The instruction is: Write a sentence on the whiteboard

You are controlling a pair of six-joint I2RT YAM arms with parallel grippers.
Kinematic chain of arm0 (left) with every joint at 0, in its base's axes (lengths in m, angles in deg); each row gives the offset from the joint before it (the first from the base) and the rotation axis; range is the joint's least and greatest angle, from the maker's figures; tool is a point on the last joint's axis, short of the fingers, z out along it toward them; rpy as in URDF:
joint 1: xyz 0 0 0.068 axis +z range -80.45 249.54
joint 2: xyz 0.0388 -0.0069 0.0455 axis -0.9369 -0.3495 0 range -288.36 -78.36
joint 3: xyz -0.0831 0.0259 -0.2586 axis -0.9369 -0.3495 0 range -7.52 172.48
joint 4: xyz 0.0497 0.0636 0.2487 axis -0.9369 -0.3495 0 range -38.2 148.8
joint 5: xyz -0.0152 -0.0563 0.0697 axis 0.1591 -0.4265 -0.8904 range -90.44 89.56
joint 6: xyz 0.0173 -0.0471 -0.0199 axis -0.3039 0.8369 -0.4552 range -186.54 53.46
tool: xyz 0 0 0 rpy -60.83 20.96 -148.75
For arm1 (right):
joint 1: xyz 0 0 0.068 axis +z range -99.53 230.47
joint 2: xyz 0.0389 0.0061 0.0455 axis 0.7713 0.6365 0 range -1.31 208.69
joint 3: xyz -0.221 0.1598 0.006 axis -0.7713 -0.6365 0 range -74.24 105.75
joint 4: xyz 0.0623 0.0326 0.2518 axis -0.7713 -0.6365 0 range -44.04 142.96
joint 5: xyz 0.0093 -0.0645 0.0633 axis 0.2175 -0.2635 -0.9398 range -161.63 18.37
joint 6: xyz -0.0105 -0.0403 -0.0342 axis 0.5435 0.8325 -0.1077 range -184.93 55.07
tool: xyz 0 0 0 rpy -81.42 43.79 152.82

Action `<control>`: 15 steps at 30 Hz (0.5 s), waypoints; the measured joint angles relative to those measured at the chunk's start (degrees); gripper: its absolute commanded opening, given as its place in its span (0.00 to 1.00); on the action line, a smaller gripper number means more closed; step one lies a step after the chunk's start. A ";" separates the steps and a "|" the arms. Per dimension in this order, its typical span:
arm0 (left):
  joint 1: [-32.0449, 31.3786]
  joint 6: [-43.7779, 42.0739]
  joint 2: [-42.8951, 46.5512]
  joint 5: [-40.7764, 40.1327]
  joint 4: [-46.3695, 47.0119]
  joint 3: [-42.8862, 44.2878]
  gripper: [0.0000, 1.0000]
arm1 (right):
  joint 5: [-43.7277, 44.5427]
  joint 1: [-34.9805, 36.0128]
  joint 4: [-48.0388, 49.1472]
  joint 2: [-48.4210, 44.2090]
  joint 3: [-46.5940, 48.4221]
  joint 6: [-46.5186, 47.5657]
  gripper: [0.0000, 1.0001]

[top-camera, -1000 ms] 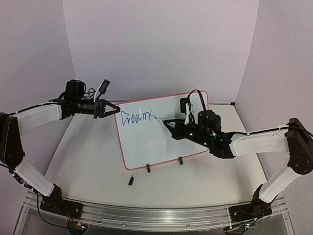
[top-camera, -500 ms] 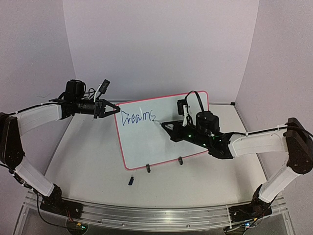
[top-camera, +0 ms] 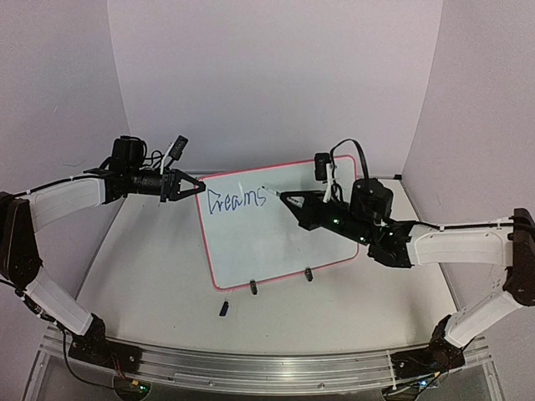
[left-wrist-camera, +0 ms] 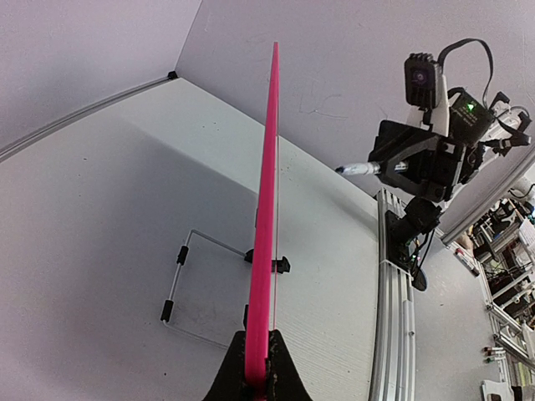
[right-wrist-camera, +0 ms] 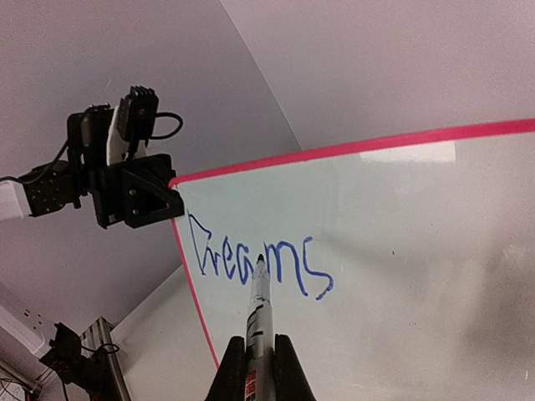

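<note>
Here the whiteboard (top-camera: 276,234) stands propped on its lower edge at the centre of the top view, with blue "Dreams" (top-camera: 236,200) in its upper left. The left gripper (top-camera: 197,185) is clamped on the board's upper-left corner. The right gripper (top-camera: 286,200), centre frame, pinches a marker (right-wrist-camera: 259,305), its tip just off the surface.

whiteboard (top-camera: 267,242) mid-table | left end effector (top-camera: 196,187) at upper-left corner | marker (right-wrist-camera: 259,305) before face

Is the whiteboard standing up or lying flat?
Standing up. The whiteboard rests on its bottom edge on the table, and the left end effector pinches its top corner.
</note>
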 measured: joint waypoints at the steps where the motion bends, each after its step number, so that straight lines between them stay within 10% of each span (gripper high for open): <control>1: 0.00 0.00 0.00 0.00 0.00 0.00 0.00 | 0.02 0.00 -0.02 -0.98 0.00 0.09 0.00; 15: -0.11 -0.04 0.00 -0.02 0.02 0.00 0.00 | -0.96 -4.31 -4.98 -5.42 -1.95 2.71 0.00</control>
